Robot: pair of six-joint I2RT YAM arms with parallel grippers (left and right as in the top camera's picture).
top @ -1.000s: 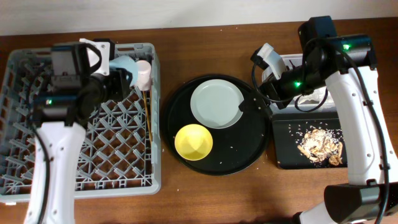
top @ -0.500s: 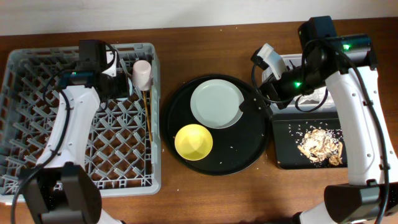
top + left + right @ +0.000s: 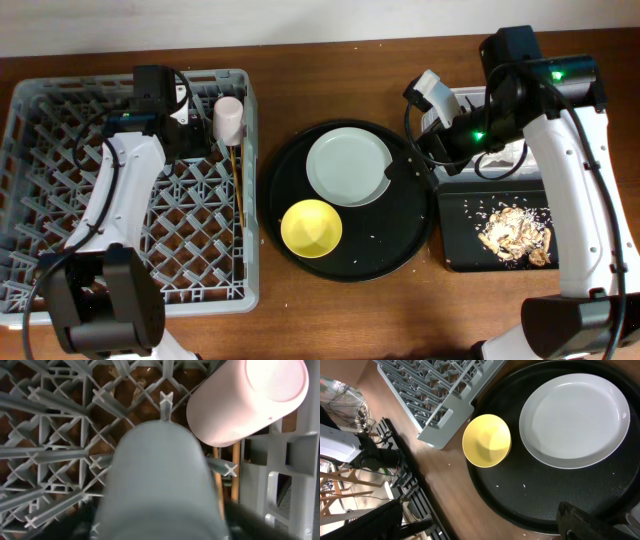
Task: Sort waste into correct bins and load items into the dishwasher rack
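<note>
The small blue cup (image 3: pixel 160 485) fills the middle of the left wrist view as a blurred grey-blue cylinder over the lattice of the dishwasher rack (image 3: pixel 50 435); its lower end is cut off by the frame, and whether it rests on the pegs cannot be told; from overhead it is hidden under the left gripper (image 3: pixel 192 135), which hangs over the rack's (image 3: pixel 200 260) 1 o'clock corner. That gripper's fingers cannot be made out in either view, so I cannot tell whether they are spread or pinching the cup.

The small pink cup (image 3: pixel 250 400) lies at 2 o'clock of the blue one, close beside it; overhead it (image 3: pixel 229 120) sits at 3 o'clock of the gripper; the chopsticks (image 3: pixel 238 185) run from it toward 6 o'clock along the rack's right wall, partly behind lattice.

At 3 o'clock of the rack is the round black tray (image 3: pixel 400 240); the plate (image 3: pixel 348 167) lies toward its 12 o'clock, the yellow bowl (image 3: pixel 311 227) toward 7 o'clock. The right gripper (image 3: pixel 402 168) hovers at 3 o'clock of the plate, fingers spread, nothing between them; its wrist view shows both fingers, cut off at the lower corners.

Further toward 3 o'clock, the black rectangular tray (image 3: pixel 460 215) holds food scraps (image 3: pixel 515 235); the clear tub (image 3: pixel 462 98) at its 12 o'clock is mostly covered by the right arm, contents unreadable.
</note>
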